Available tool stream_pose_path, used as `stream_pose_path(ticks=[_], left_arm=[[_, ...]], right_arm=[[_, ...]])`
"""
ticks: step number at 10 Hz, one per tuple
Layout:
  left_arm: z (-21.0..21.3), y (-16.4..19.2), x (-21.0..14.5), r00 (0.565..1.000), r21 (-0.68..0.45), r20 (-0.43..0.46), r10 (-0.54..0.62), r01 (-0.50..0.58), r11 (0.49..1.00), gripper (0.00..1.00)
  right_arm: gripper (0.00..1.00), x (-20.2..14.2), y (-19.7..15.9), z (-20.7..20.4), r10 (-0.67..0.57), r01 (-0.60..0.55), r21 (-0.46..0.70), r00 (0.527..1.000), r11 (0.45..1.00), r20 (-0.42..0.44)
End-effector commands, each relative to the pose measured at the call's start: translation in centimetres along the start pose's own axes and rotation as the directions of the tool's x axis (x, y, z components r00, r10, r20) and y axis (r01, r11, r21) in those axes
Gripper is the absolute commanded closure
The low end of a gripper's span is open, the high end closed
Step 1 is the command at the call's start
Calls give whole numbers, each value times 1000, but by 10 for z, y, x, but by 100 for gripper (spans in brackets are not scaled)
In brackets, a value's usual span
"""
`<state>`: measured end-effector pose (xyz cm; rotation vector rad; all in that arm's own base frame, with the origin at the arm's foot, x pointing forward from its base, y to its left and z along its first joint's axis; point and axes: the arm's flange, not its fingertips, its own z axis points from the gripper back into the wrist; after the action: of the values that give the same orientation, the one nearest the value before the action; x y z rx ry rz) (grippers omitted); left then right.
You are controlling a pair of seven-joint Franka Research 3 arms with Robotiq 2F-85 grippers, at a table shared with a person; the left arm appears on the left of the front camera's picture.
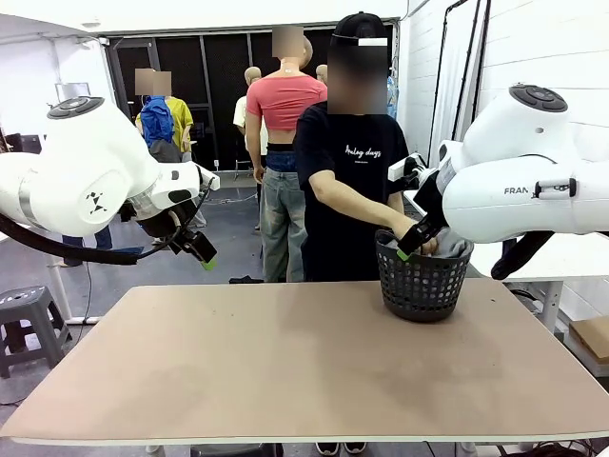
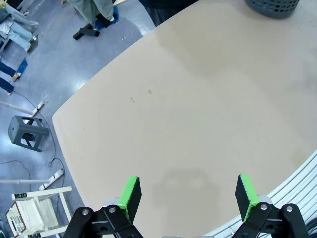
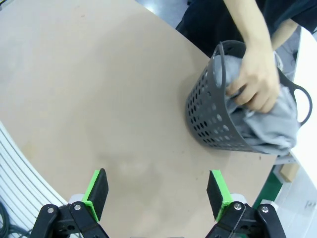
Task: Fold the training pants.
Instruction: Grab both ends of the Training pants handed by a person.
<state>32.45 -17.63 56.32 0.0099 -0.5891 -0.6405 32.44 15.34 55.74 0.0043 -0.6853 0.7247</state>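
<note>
In the black basket (image 1: 423, 286) toward the far right of the bench (image 1: 285, 371), bunched-up grey training pants (image 3: 270, 126) with a person's hand (image 3: 257, 84) resting on top. Above the bench's left side, left tool (image 2: 188, 188) with green pads spread wide, nothing between them. Near the basket's rim, right tool (image 3: 157, 183) likewise spread and empty.
</note>
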Motion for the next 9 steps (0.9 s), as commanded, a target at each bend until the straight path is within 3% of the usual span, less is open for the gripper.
stream_pose_path(ticks=[1, 9], left_arm=[[1, -1, 0, 1000, -2, 2, -4, 4, 1000, 0], [1, -1, 0, 1000, -2, 2, -4, 4, 1000, 0]], right_arm=[[0, -1, 0, -1, 0, 0, 0, 1000, 1000, 1], [0, -1, 0, -1, 0, 0, 0, 1000, 1000, 1]])
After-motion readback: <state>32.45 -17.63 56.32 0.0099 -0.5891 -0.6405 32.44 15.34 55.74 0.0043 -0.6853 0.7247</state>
